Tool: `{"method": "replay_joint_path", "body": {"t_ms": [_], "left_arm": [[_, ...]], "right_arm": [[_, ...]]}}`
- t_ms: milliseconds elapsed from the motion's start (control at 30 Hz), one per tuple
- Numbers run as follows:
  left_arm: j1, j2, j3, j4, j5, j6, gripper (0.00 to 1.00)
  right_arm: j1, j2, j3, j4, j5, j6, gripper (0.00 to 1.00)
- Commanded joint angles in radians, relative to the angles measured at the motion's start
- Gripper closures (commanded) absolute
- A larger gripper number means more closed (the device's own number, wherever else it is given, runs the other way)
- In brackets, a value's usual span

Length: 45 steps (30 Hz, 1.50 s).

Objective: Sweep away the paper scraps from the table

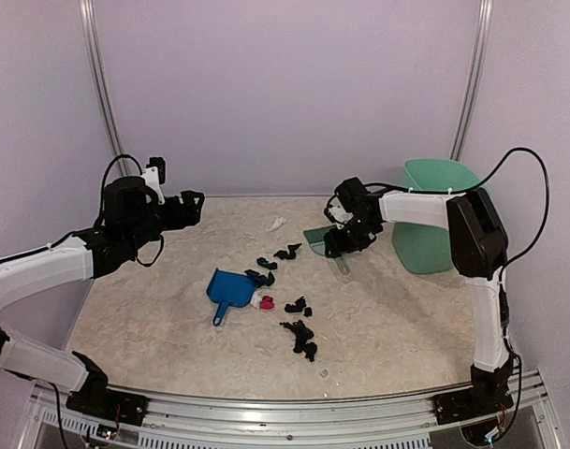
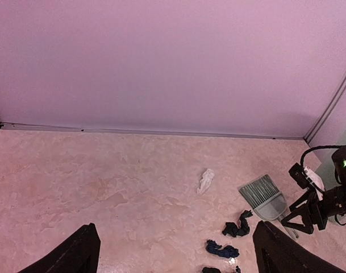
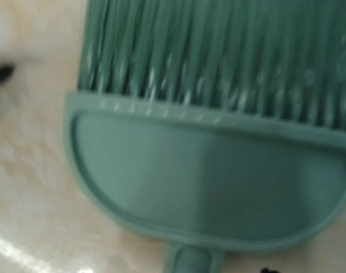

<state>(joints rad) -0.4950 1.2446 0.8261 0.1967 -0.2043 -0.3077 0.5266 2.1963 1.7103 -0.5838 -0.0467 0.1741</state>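
One green brush (image 3: 207,187) under your right gripper (image 1: 340,245) — held or not, cannot tell; left gripper (image 2: 174,233) gapes empty. One blue dustpan (image 1: 230,288), about seven black paper scraps (image 1: 301,332).

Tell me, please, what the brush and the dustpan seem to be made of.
Brush: seemingly moulded plastic, green, smooth with a dull sheen; one-piece rimmed head, stiff straight bristles that look synthetic.
Dustpan: probably plastic too, uniformly bright blue, pan and handle in one piece; finish too small to judge.
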Motion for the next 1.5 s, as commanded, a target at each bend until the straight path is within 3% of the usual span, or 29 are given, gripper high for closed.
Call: {"method": "replay_joint_path", "body": {"t_ms": [0, 233, 400, 500, 800, 1033, 1467], "left_arm": [[0.006, 0.009, 0.034, 0.000, 0.020, 0.012, 0.07], [0.005, 0.013, 0.032, -0.002, 0.025, 0.010, 0.07], [0.005, 0.006, 0.027, -0.005, 0.025, 0.007, 0.08], [0.004, 0.004, 0.025, -0.005, 0.027, 0.005, 0.08], [0.005, 0.013, 0.026, -0.002, 0.029, 0.007, 0.08], [0.003, 0.019, 0.028, 0.000, 0.047, 0.008, 0.09], [-0.044, 0.055, 0.068, 0.009, 0.092, 0.033, 0.09]], "right_arm": [[0.016, 0.044, 0.038, -0.077, 0.003, 0.003, 0.36], [0.024, 0.084, 0.063, -0.089, 0.050, 0.019, 0.43], [0.024, 0.096, 0.057, -0.091, 0.095, 0.037, 0.58], [0.025, 0.108, 0.054, -0.100, 0.123, 0.046, 0.73], [0.030, 0.079, -0.002, -0.032, 0.133, 0.049, 0.94], [0.025, -0.041, -0.076, 0.114, 0.066, 0.070, 1.00], [0.003, -0.215, -0.216, 0.357, -0.111, 0.157, 1.00]]}}
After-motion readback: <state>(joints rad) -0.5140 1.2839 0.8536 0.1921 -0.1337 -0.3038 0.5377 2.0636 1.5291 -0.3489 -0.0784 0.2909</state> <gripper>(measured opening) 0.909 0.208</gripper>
